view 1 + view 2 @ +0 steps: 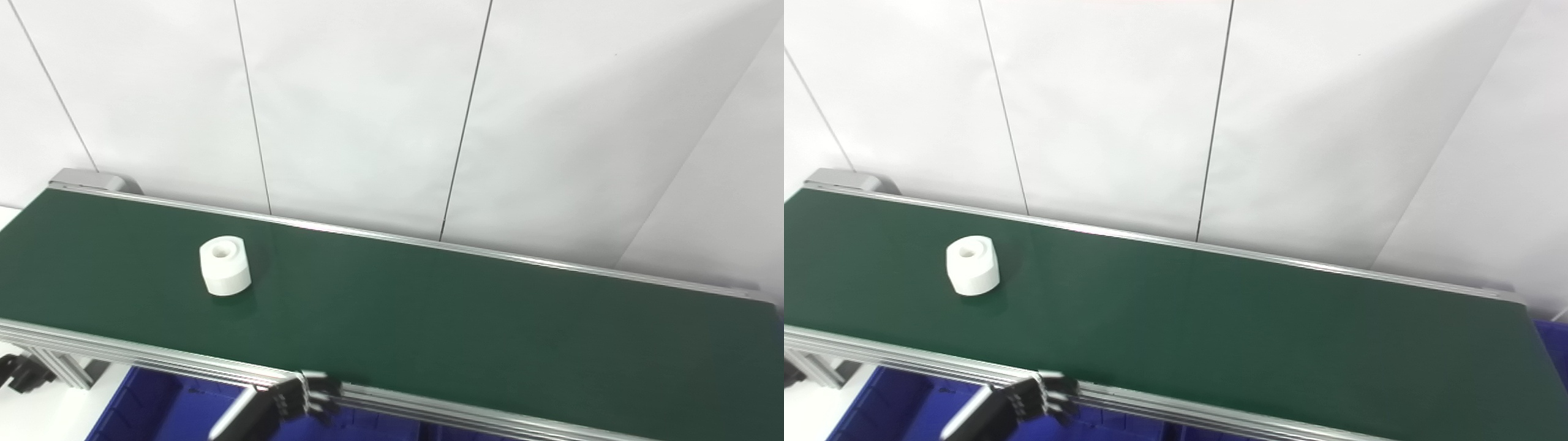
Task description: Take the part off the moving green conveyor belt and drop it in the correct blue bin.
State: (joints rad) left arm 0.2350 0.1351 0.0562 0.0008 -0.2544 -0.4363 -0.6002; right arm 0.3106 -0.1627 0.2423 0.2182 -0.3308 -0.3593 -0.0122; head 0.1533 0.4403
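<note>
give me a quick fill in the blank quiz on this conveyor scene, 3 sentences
1. The white part rests on the ____ conveyor belt, upright with its hole facing up.
2. The left hand is at the belt's near rail and is ____ touching the part.
3. Below the near rail sits a bin coloured ____.

Missing words: green; not; blue
</note>
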